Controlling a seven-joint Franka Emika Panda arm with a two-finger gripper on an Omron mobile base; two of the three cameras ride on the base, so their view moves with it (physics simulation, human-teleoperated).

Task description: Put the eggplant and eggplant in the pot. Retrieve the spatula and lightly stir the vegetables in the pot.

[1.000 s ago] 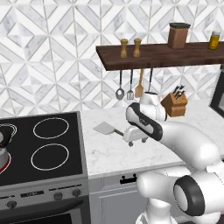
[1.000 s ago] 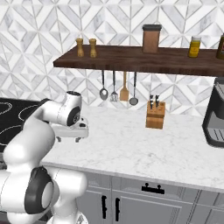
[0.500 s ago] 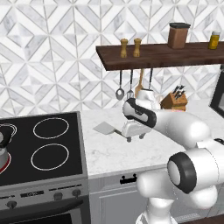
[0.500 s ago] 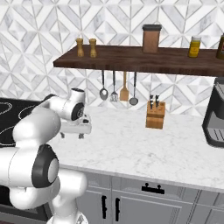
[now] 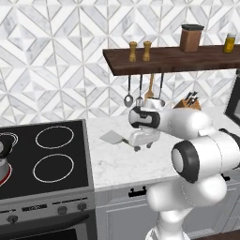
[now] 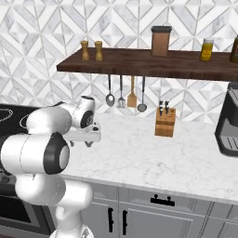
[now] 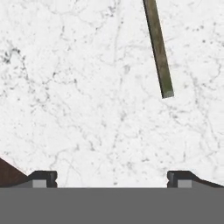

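**Spotter:** Where's your pincer right now?

**Me:** My gripper (image 5: 143, 147) hangs low over the marble counter (image 5: 117, 164), jaws spread wide apart, nothing between them. In my hand view the fingertips (image 7: 43, 177) stand at the two bottom corners with bare stone between.

**Spotter:** And the spatula?

**Me:** The spatula (image 5: 111, 137) lies flat on the counter, grey blade towards the stove (image 5: 47, 159), just beside my hand. Its thin dark handle (image 7: 158, 48) runs down from the top of my hand view and ends short of my fingers, off to one side.

**Spotter:** So how do you take it cleanly?

**Me:** I reckon I should slide across until the handle sits midway between the tips, turn my wrist so the jaws cross it squarely, drop right to the stone, then close. The handle is thin and flat; closing too high would miss it.
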